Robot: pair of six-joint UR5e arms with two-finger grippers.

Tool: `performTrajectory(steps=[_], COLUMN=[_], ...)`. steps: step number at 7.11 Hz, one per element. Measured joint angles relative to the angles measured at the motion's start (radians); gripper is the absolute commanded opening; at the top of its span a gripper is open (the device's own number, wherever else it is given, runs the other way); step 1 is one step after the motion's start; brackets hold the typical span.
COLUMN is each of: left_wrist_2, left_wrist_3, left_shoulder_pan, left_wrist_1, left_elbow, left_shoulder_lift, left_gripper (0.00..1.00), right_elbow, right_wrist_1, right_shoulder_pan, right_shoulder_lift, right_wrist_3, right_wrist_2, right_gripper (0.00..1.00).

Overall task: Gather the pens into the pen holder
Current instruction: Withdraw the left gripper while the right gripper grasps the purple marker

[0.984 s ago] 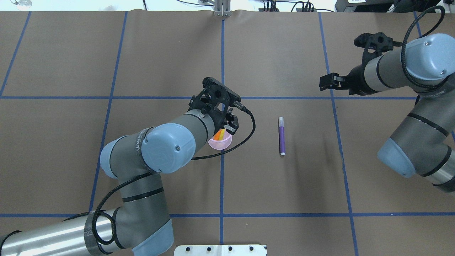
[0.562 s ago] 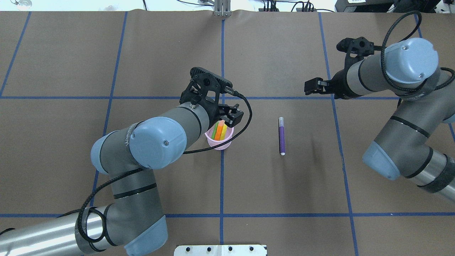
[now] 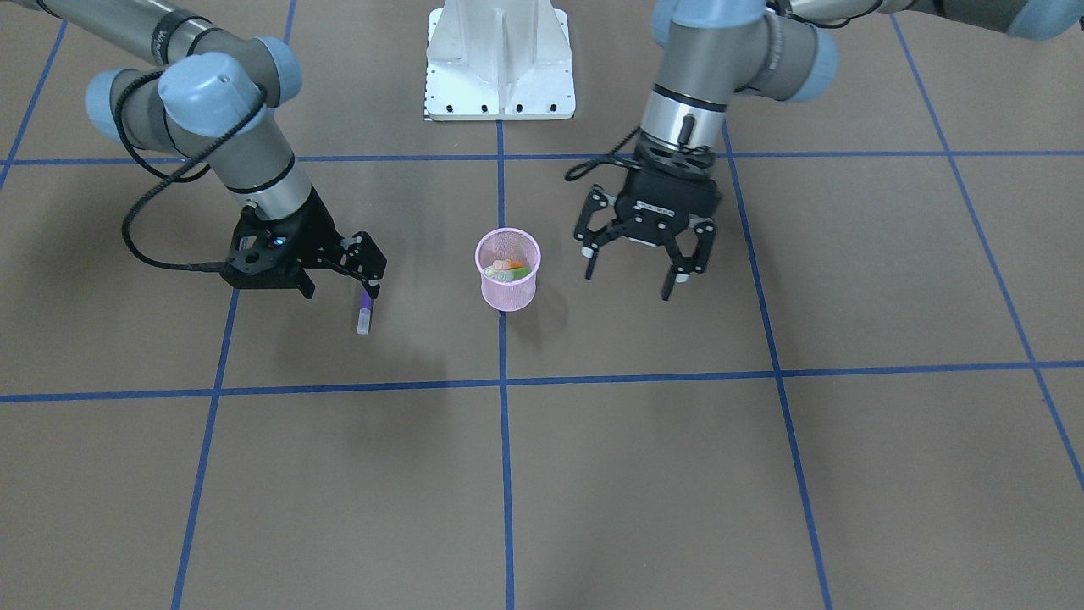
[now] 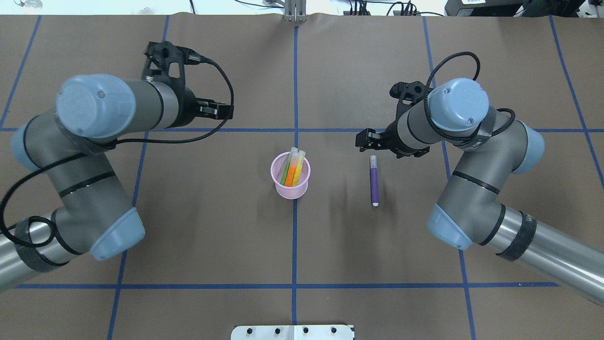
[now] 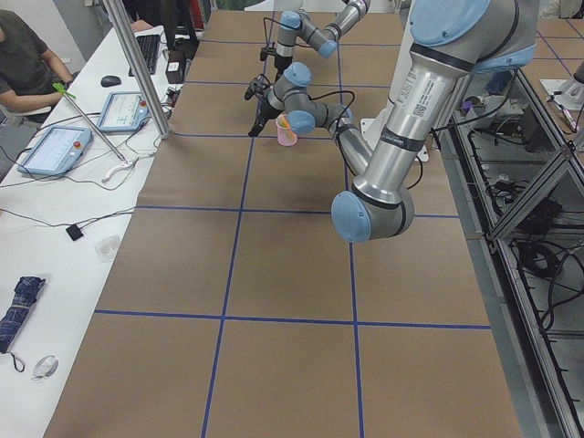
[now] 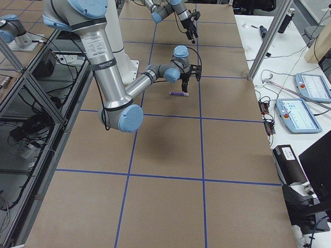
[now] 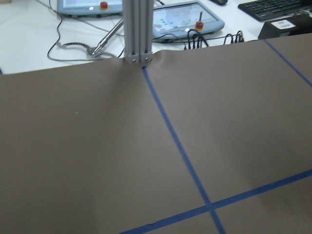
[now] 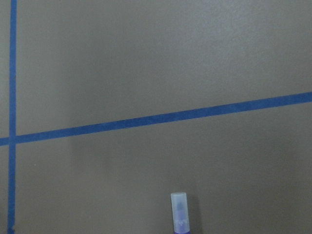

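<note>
**Three pens in the cup, purple one out on the paper**

Brown paper covers the table (image 4: pixel 377 259), blue tape lines (image 4: pixel 295 245) cutting it into big squares. Clock calls here are from the overhead view. The cup (image 4: pixel 290 192) stands upright at centre, right on a tape line; orange pen, green pen and yellow pen are inside it, side by side, pale caps poking over the rim toward 12 o'clock.

Purple pen (image 4: pixel 373 182) is the one left out; it lies flat on the paper at 3 o'clock from the cup, well apart from it, running 12 to 6 with its pale cap at the 12 end.

Right gripper (image 4: pixel 361 140) hangs at about 2 o'clock from the cup, just over that cap end; its wrist camera catches only the cap tip at the bottom edge of its picture. The pen lies on the paper, not lifted; this gripper's fingers are spread wide.

Over to the left gripper (image 3: pixel 628 280), at 10 o'clock from the cup and raised clear of the paper. From across the table its fingers are spread wide, released, tips pointing down. Its wrist camera looks along bare paper to a metal post (image 7: pixel 138 29) at the table edge. The white base plate (image 3: pixel 500 59) sits at 6 o'clock.
</note>
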Motion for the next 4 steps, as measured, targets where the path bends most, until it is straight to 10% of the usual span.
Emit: performTrajectory(steps=[4], left_wrist_2=[-0.077], left_wrist_3=[0.067], left_shoulder_pan=[-0.06], left_wrist_1=[0.063], left_elbow=[-0.028], left_shoulder_lift=[0.054], left_gripper=[0.98], right_elbow=[-0.117], right_wrist_1=[-0.216], right_shoulder_pan=[0.0], right_shoulder_lift=[0.114], right_wrist_3=[-0.111], right_wrist_2=[0.05], right_gripper=[0.85])
